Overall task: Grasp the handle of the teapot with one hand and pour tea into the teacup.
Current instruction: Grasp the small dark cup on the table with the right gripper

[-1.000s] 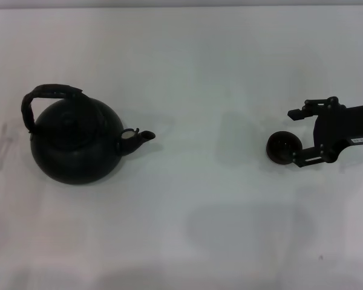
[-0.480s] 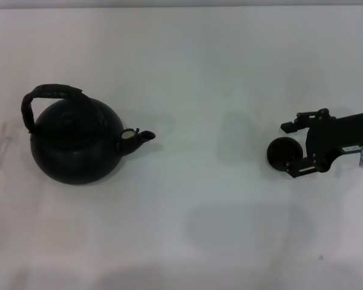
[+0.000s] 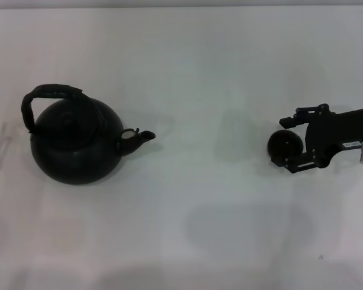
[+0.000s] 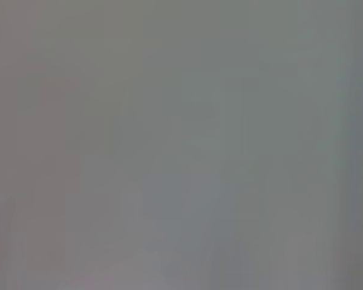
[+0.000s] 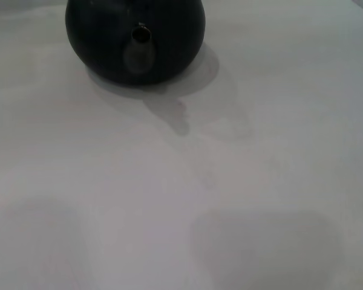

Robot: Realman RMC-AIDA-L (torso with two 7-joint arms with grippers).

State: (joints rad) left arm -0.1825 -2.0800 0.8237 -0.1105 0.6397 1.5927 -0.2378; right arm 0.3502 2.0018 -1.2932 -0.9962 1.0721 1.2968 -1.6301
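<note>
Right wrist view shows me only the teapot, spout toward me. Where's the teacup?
Observer: The teacup sits on the robot's right, between the right gripper's open jaws.
Operator: Is the handle free?
Observer: Yes. The handle arches over the teapot, far to the robot's left, and nothing touches it.
Operator: And the left gripper?
Observer: It is not in any view. Its wrist view shows nothing recognisable.

A plain white counter (image 3: 187, 72) fills the head view from edge to edge. Soft grey shadows pool toward its near edge, a thin darker strip runs along its far edge, and light falls evenly overall.
</note>
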